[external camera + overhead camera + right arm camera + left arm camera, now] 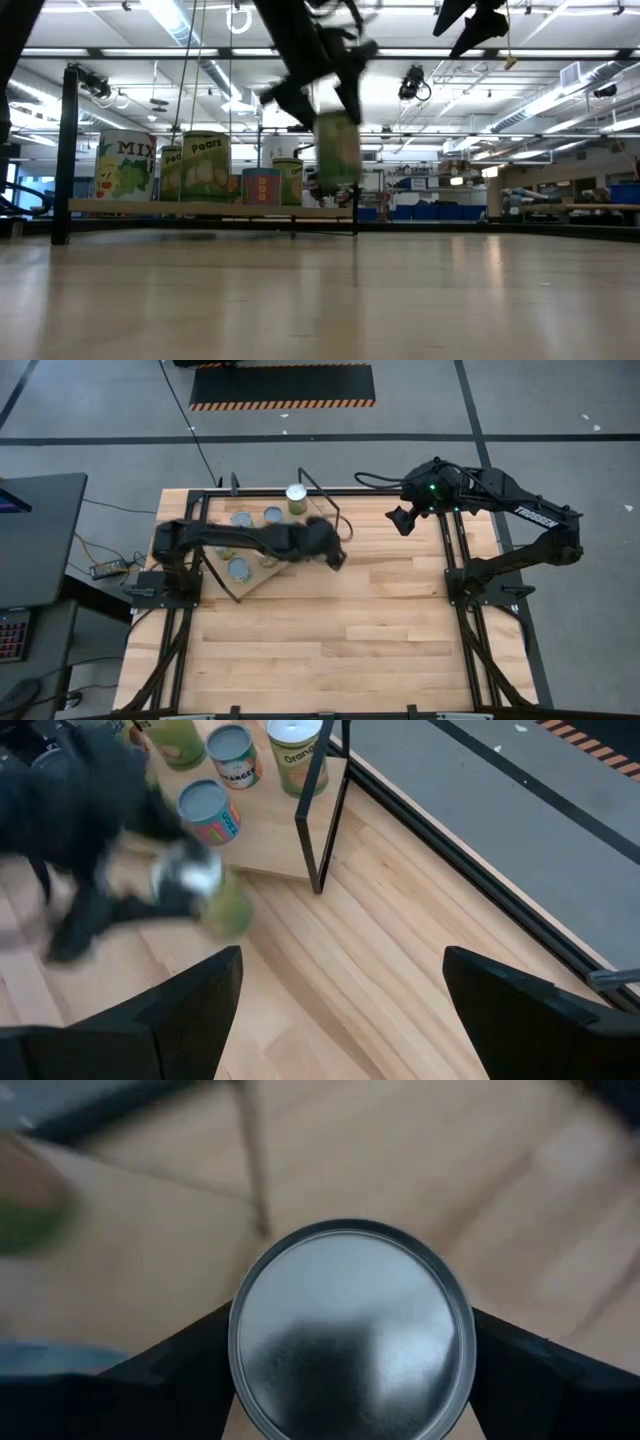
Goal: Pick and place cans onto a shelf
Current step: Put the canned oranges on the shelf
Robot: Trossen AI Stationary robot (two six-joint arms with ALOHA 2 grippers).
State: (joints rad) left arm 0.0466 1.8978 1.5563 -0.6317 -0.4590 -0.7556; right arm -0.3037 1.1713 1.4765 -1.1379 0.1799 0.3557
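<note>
**Left gripper holds a can beside the shelf**

The left gripper (pixel 350 1380) has its fingers on either side of a can (pixel 350 1330), whose silvery round top fills the left wrist view. From table height the green-labelled can hangs clear of the tabletop (pixel 350 630), under the blurred arm, just off the shelf (pixel 200 208)'s near end (the arm hides it from above). The shelf itself sits at the table's back left, a light board on a black wire frame, with several other cans (pixel 205 165) standing on it. The right gripper (pixel 340 990) waits high over the table's back right, its fingers spread wide and empty.
</note>
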